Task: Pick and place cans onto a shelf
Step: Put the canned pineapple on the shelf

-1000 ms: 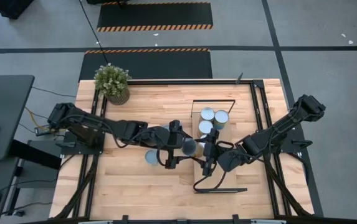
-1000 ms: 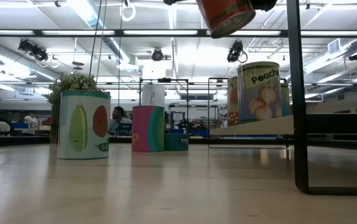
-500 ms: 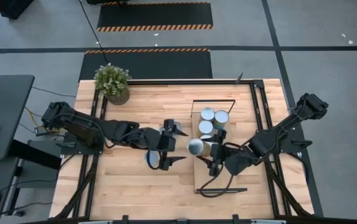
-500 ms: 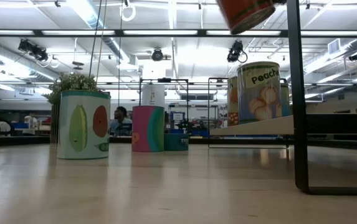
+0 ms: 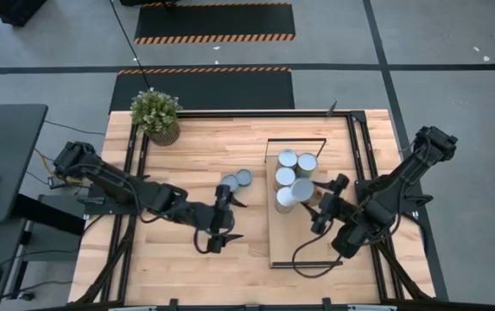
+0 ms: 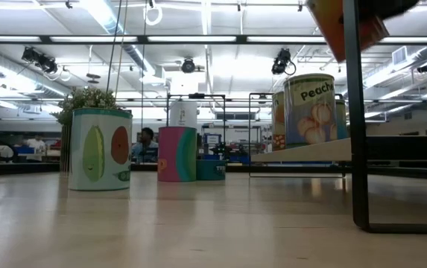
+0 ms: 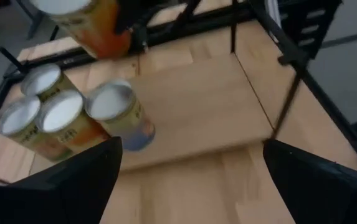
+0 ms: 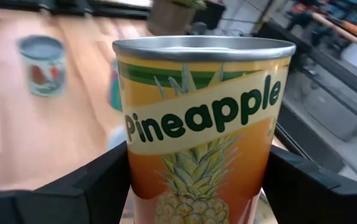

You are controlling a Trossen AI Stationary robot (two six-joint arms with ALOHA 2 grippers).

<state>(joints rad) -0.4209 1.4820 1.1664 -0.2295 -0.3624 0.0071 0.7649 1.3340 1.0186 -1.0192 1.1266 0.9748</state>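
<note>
**Hauling a pineapple tin over to the shelf**

Starting big: got a wooden table (image 5: 187, 147) with the shelf (image 5: 297, 246) parked on its right half. Counting four cans (image 5: 288, 159) already standing upright on the far part of that board, bunched close together. Three more cans (image 5: 237, 180) waiting on the bare table just left of the shelf.

Then the pineapple can (image 8: 206, 124): hanging in the air over the shelf, right beside that group of four, and tipped a bit going by the low view. Not resting on the board yet, as far as can be told.

Handling guess: rigid metal with no give, so no worry about crushing. Probably full, so fairly hefty for such a small thing. Smooth label on a round wall, so likely to slip or swivel under a loose pinch. Best to squeeze across the middle of the wall, never the rim, and to level it out before letting go. Also worth minding the neighbours, being that close.

Right claw (image 5: 316, 203): clenched on the pineapple can, with a dark finger (image 8: 72, 193) on each flank, low on the wall.

Left claw (image 5: 230, 220): spread wide, holding nothing, hovering over the table on the near side of two of those loose cans and touching neither.
</note>
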